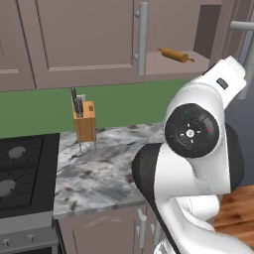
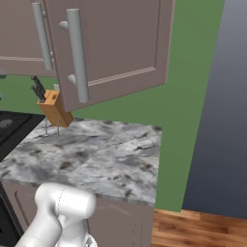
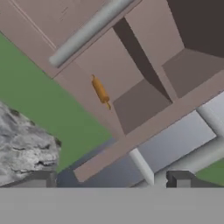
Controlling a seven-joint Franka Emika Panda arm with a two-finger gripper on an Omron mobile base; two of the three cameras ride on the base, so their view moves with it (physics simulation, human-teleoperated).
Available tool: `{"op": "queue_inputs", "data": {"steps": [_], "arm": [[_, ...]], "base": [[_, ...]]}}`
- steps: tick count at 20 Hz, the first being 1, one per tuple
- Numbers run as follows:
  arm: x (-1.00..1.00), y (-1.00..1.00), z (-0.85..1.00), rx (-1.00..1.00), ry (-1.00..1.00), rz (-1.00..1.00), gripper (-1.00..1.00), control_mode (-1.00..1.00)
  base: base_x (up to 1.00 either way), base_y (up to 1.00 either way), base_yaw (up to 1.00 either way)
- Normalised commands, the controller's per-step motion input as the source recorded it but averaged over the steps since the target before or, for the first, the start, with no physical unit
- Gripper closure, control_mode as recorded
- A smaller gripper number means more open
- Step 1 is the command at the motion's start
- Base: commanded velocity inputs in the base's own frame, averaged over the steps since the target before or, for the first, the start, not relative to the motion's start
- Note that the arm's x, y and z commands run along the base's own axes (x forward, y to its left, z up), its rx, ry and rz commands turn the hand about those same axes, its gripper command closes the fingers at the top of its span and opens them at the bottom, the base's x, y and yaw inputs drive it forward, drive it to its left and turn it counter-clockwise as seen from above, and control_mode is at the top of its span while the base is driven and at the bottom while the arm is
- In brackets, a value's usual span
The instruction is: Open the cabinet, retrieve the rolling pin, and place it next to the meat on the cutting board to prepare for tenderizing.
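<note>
The cabinet [image 1: 203,30] on the wall stands open, and its door [image 2: 120,43] with a long grey bar handle [image 2: 77,55] swings out over the counter. The orange-brown rolling pin [image 1: 174,54] lies on the cabinet's bottom shelf near the front edge. In the hand view the rolling pin [image 3: 100,91] is small and far off. My gripper [image 3: 111,181] is open, with nothing between its fingertips [image 3: 181,179], and it hangs below and outside the open cabinet, close to the door's handle [image 3: 142,166]. The meat and the cutting board are out of view.
A wooden knife block [image 1: 84,121] stands at the back of the grey marble counter [image 1: 104,173]. A black stove [image 1: 22,168] lies to its left. The neighbouring wall cabinet is shut, with its handle [image 1: 143,37] beside the opening. My white arm [image 1: 198,144] fills the right foreground.
</note>
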Motion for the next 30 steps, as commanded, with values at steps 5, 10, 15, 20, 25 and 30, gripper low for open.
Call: {"op": "queue_inputs", "data": {"steps": [5, 10, 15, 20, 25, 30], "arm": [[0.47, 0.0, -0.26, -0.15, 0.09, -0.16, -1.0, -1.0], [0.45, -0.01, -0.35, -0.17, 0.01, -0.05, -1.0, -1.0], [0.62, -0.12, -0.24, -0.12, 0.0, -0.01, -1.0, -1.0], [0.54, -0.29, -0.01, -0.06, 0.01, 0.0, -1.0, -1.0], [0.48, -0.28, 0.0, -0.03, 0.03, 0.0, -1.0, -1.0], [0.4, -0.22, 0.0, -0.02, 0.08, 0.0, -1.0, -1.0]], "base": [[0.0, 0.0, 0.0], [0.0, 0.0, 0.0], [0.0, 0.0, 0.0], [0.0, 0.0, 0.0], [0.0, 0.0, 0.0], [0.0, 0.0, 0.0]]}}
